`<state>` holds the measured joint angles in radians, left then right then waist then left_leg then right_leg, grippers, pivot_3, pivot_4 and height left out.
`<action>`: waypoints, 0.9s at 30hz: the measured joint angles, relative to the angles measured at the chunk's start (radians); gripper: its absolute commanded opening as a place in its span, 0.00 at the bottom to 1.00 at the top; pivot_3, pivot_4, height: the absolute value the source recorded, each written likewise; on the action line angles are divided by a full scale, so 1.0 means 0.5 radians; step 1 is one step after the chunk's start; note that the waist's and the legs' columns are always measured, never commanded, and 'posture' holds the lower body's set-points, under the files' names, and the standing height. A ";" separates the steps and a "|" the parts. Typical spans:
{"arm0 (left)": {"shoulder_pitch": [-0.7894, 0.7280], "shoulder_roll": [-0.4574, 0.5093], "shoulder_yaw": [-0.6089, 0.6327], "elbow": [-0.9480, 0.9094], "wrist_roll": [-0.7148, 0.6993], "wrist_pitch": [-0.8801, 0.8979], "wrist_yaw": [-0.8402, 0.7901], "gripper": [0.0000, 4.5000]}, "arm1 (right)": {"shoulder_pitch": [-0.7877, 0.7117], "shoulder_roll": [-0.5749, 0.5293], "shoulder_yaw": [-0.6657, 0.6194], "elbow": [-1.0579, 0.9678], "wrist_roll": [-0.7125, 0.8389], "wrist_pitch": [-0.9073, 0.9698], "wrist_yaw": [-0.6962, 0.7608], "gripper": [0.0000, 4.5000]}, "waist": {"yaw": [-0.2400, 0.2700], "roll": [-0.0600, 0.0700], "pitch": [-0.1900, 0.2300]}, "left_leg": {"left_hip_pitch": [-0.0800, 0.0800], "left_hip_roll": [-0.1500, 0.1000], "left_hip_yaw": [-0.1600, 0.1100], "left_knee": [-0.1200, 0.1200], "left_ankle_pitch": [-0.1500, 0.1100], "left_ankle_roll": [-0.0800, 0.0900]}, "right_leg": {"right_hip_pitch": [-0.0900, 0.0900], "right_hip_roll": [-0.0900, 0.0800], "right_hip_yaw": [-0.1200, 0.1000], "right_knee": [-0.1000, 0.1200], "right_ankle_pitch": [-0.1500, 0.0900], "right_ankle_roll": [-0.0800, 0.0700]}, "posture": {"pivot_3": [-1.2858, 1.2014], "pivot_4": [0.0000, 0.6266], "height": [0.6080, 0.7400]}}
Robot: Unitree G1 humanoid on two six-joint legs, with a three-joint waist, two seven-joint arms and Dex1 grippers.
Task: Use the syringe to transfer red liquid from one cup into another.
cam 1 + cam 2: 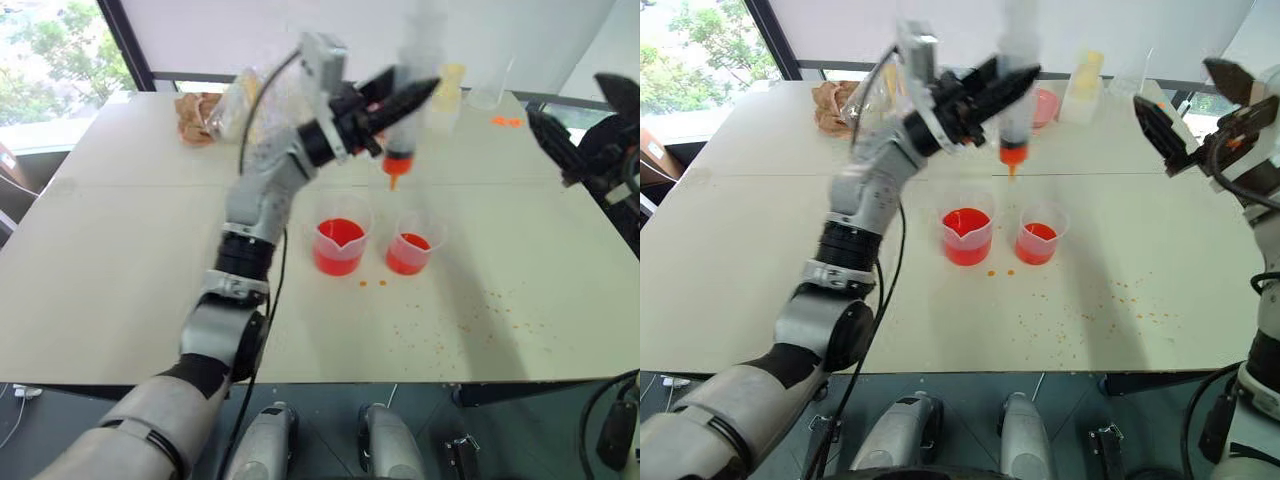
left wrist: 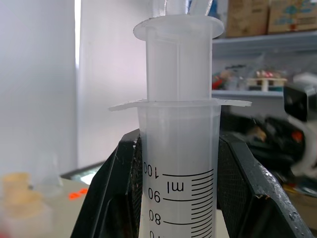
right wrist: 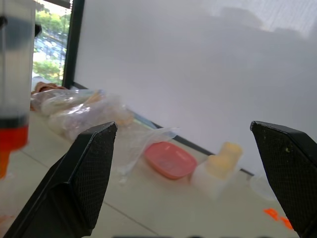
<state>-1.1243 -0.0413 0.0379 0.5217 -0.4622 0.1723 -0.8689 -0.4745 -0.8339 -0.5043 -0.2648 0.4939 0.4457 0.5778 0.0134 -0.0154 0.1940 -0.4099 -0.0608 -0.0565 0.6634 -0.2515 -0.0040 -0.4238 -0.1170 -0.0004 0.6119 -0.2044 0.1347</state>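
Note:
My left gripper (image 1: 405,100) is shut on the barrel of the syringe (image 1: 403,125) and holds it upright above the table, its orange tip (image 1: 393,180) pointing down. In the left wrist view the fingers (image 2: 111,193) clamp the clear barrel (image 2: 179,163) just under its flange. Below the tip stand the two cups, side by side. The larger spouted beaker (image 1: 340,245) is on the left and the smaller cup (image 1: 410,252) on the right. Both hold red liquid (image 1: 966,222). My right gripper (image 1: 1185,105) is open and empty, off to the right of the syringe.
Crumpled plastic bags (image 1: 225,110), a pink dish (image 3: 170,159), a yellowish container (image 1: 450,88) and a clear cup (image 1: 490,90) sit along the table's far side. Orange drops (image 1: 1120,300) speckle the table in front of and to the right of the cups.

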 measured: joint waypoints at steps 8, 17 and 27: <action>-0.025 -0.191 -0.050 0.351 0.080 -0.176 -0.115 0.33 | -0.046 -0.095 0.093 0.026 -0.133 -0.124 0.000 0.99 | -0.007 0.000 0.000 | 0.000 0.003 -0.001 0.000 -0.001 0.001 | -0.001 0.000 0.000 0.000 0.000 0.000 | 0.52 0.24 1.00; -0.011 -0.247 -0.112 0.452 0.169 -0.279 -0.193 0.33 | -0.126 -0.023 0.219 -0.130 -0.034 -0.070 -0.004 0.99 | 0.000 0.000 0.000 | -0.001 0.006 -0.004 0.000 -0.001 0.002 | -0.001 0.000 0.000 -0.002 0.000 0.000 | 0.52 0.24 1.00; 0.090 -0.182 -0.203 0.474 0.379 -0.466 -0.294 0.33 | -0.123 -0.005 0.354 -0.127 -0.047 -0.042 0.054 0.94 | -0.001 0.000 0.000 | -0.001 0.005 -0.004 0.000 -0.001 0.002 | -0.001 0.000 0.000 -0.002 0.000 0.000 | 0.52 0.24 1.00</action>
<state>-1.0793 -0.1322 -0.0635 0.7588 -0.2729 -0.0606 -1.0161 -0.5358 -0.8363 -0.3275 -0.3285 0.4704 0.4248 0.6050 0.0129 -0.0153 0.1941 -0.4102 -0.0582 -0.0586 0.6634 -0.2521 -0.0030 -0.4245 -0.1170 -0.0004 0.6111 -0.2045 0.1347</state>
